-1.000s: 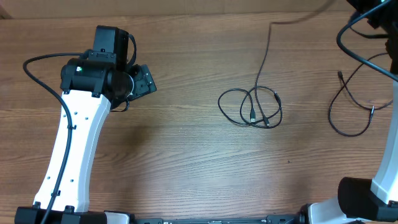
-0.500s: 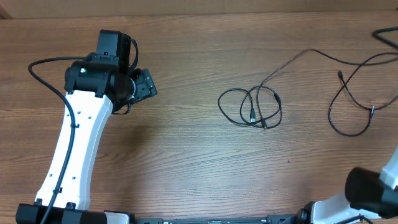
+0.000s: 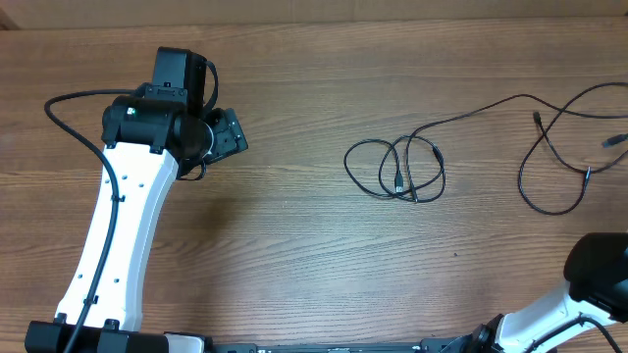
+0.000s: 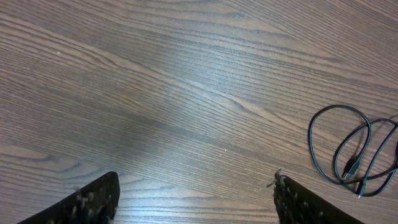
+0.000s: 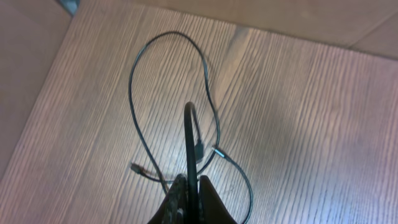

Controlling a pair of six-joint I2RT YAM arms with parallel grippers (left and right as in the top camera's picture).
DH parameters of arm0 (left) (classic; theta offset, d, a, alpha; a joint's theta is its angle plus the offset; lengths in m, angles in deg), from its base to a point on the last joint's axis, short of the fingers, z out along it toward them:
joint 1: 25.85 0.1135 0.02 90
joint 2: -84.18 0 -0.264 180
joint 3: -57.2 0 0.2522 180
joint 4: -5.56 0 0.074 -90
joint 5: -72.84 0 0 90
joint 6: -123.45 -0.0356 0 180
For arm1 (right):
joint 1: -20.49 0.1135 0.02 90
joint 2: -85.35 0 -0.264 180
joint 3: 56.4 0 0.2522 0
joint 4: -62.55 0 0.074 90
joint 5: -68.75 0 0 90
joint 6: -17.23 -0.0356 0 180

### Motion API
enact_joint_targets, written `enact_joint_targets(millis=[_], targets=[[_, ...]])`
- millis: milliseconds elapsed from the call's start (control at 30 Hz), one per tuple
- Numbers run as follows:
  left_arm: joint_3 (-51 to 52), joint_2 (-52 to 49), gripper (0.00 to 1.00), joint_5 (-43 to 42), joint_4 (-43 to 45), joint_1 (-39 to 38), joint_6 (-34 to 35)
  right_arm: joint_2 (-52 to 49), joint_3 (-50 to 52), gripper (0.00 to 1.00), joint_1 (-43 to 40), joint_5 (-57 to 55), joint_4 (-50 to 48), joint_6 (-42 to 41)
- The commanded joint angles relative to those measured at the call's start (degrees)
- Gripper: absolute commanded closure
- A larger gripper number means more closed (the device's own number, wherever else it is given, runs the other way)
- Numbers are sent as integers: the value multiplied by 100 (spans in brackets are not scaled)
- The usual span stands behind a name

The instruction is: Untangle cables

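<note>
Right wrist view alone shows my right jaws clamped on a cable (image 5: 189, 137) at 6 o'clock; left jaws spread, coil (image 4: 351, 165) at 3 o'clock.

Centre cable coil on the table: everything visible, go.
The centre coil is a thin black cord, rubbery-looking, lying flat on the wooden table in two overlapping loose loops. Two small plug ends lie inside the loops. One strand leaves its top and trails up and right. The right tool holds the cord's far end; the open left tool hangs well to its left.
</note>
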Motion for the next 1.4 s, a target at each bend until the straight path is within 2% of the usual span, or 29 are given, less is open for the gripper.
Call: enact_joint_targets(millis=[0, 33, 100, 133, 167, 267, 467, 667, 800, 1000, 1200, 1367], targets=[[17, 146, 22, -24, -17, -7, -151, -173, 31, 96, -7, 278, 4, 96], [17, 146, 21, -24, -17, -7, -151, -210, 31, 91, -7, 341, 11, 116], [17, 146, 21, -24, -17, -7, -151, -286, 59, 46, -4, 632, 28, 186], [17, 146, 22, -24, -17, -7, -151, -306, 87, 31, -4, 940, 20, 424], [17, 146, 21, -22, -17, -7, -151, -319, 103, 26, -4, 1213, 22, 597], [17, 146, 21, -22, -17, -7, -151, -330, 105, 19, 15, 2245, 48, 1287], [17, 146, 21, -22, -20, -7, -153, -332, 105, 14, 345, 3362, 590, 2194], [17, 146, 21, -22, -22, -7, -153, -332, 240, 12, 1119, 3366, 1113, 2800], [17, 146, 21, -22, -37, -7, -153, -332, 640, 11, 1731, 3202, 1102, 2820], [17, 146, 21, -22, -55, -7, -155, -332, 1696, 12, 2461, 3040, 603, 2817], [17, 146, 21, -22, -55, -7, -155, -332, 3069, 19, 3095, 3040, -334, 2798], [17, 146, 21, -22, -57, -7, -155, -332, 4026, 30, 3523, 3036, -1386, 2796]])
